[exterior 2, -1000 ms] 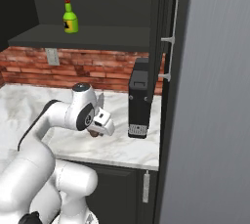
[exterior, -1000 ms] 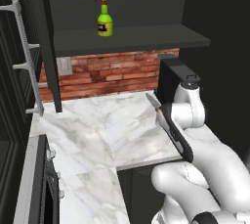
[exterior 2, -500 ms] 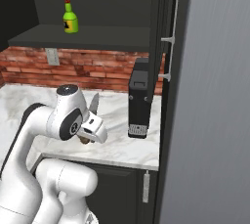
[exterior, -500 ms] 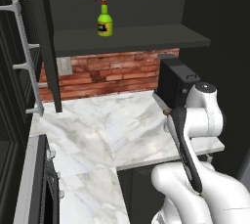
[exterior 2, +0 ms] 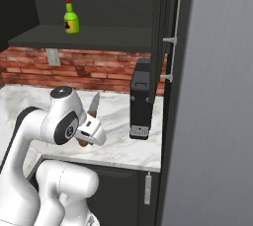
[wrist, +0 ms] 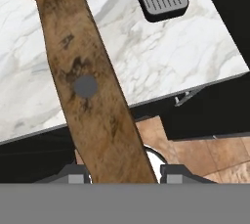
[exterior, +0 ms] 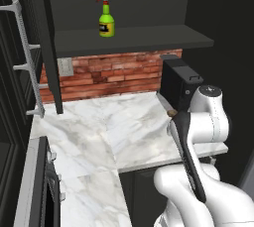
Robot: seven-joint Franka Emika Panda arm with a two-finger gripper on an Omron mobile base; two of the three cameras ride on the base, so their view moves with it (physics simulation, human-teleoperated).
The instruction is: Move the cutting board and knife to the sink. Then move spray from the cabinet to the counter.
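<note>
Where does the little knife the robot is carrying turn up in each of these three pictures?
Left base view: the knife sits right of centre, blade slanting up-left before the black coffee machine.
Right base view: the knife stands left of centre, blade up, in the gripper.
Hand view: its brown handle runs from top left down between the fingertips.
Shared landmark: the coffee machine on the counter.

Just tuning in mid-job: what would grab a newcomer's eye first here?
The knife clamped in the gripper, held above the marble counter, its brown handle stretching across the hand view and its blade pointing up. Then the bright green spray standing on the dark cabinet shelf above the brick wall.
</note>
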